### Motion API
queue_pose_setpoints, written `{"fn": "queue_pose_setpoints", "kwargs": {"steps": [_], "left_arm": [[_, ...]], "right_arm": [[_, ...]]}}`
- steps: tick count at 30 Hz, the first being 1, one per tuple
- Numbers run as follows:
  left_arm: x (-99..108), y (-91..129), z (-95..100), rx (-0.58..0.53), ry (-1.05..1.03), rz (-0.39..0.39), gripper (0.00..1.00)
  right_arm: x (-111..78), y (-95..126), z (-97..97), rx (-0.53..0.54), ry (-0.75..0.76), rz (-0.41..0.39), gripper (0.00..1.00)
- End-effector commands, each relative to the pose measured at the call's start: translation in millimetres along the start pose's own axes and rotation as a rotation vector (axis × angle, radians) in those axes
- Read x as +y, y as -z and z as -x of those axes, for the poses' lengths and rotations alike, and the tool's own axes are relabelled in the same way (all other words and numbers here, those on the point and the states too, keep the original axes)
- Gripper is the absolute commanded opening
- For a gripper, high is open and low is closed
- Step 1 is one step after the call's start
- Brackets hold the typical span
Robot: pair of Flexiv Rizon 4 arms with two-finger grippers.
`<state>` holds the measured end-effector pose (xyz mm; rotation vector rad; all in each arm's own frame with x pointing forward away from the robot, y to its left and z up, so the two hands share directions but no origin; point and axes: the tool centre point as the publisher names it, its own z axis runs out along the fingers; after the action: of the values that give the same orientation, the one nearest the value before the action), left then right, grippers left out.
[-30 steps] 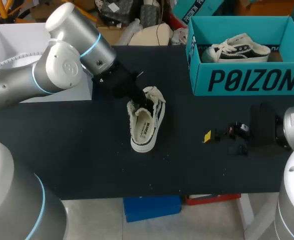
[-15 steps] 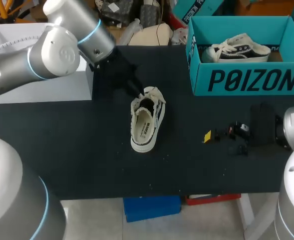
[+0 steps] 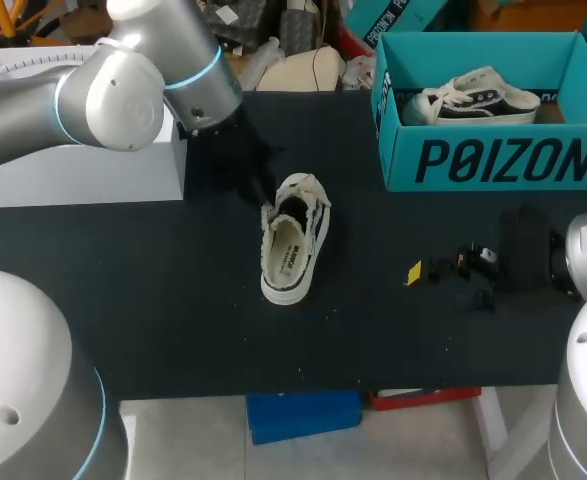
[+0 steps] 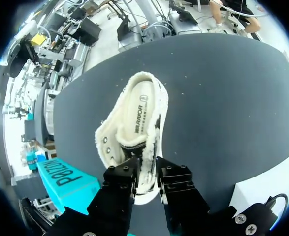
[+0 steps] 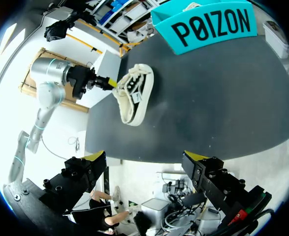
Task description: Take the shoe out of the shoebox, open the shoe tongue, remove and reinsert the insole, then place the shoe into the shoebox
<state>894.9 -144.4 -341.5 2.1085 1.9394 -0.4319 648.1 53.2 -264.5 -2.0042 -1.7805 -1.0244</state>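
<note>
A white low-top shoe [image 3: 293,245] with black trim lies on the black table [image 3: 173,320], its insole showing and its tongue folded back. My left gripper [image 3: 261,188] hovers just off the shoe's tongue end. In the left wrist view its fingers [image 4: 122,178] stand a little apart over the shoe [image 4: 134,118], holding nothing. The teal shoebox [image 3: 493,160] stands at the far right with a second shoe [image 3: 473,98] inside. Near the right edge my right gripper [image 3: 443,280] is wide open and empty; its fingers [image 5: 87,169] frame the shoe [image 5: 134,93] from a distance.
A white box [image 3: 93,190] stands at the table's far left, behind my left arm. Bare black table lies between the shoe and my right gripper, and along the front edge. The shoebox [image 5: 208,24] is well clear of both grippers.
My left gripper has let go of the shoe's tongue, opened slightly and drawn back toward the far left. The shoe stays put with its tongue open. The right arm has not moved.
</note>
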Motion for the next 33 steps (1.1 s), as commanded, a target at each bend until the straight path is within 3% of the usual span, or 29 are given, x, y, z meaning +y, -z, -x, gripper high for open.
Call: {"fn": "queue_pose_setpoints", "kwargs": {"steps": [1, 14, 33], "left_arm": [[-5, -10, -0.4, 0.026, -0.031, 0.002, 0.17], [-18, -33, -15.2, 0.1, -0.092, 0.011, 0.18], [-8, -68, -13.5, 0.164, -0.144, 0.028, 0.18]], "right_arm": [[0.4, -1, -0.7, -0.002, -0.001, 0.0, 1.0], [0.4, -1, -0.7, -0.002, -0.001, 0.0, 1.0], [0.4, -1, -0.7, -0.002, -0.001, 0.0, 1.0]]}}
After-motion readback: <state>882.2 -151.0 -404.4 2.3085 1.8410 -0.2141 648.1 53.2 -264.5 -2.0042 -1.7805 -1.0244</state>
